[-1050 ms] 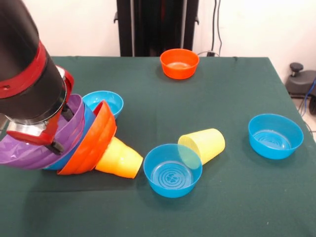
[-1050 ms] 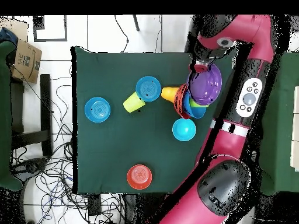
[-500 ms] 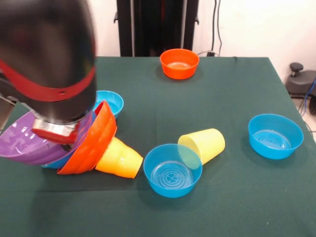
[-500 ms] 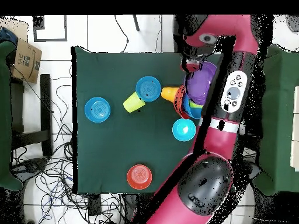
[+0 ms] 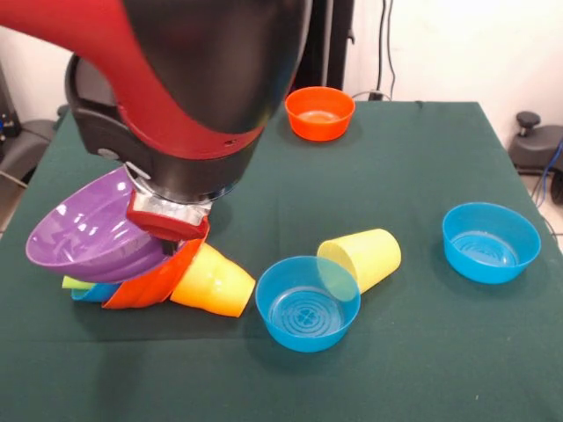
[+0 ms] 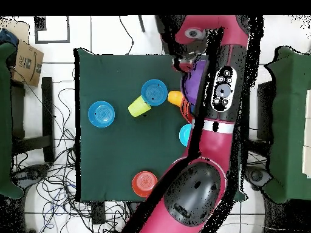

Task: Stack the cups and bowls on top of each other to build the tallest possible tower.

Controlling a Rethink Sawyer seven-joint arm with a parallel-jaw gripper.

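Observation:
The tower lies toppled on its side at the table's left in the front view: a yellow-orange cup (image 5: 214,281) (image 6: 175,97) points right, with the large orange bowl (image 5: 163,272) over its base. Slivers of a blue bowl (image 5: 92,293) and something lime green (image 5: 75,283) poke out beneath. The large purple bowl (image 5: 92,233) (image 6: 195,82) is tilted up with its mouth facing the front camera. My gripper (image 5: 167,224) (image 6: 184,63) is shut on its right rim. The arm hides most of the pile in the overhead view.
A pale yellow cup (image 5: 362,257) (image 6: 139,107) lies on its side against a medium blue bowl (image 5: 308,303) (image 6: 154,92). Another blue bowl (image 5: 491,242) (image 6: 101,113) sits apart, a small orange bowl (image 5: 319,112) (image 6: 144,182) at the far edge. A small blue bowl (image 6: 184,135) peeks from under the arm.
The arm swung across over the pile, and the purple bowl turned with the gripper, tipping up out of the orange bowl. The small blue bowl behind the pile is now hidden in front.

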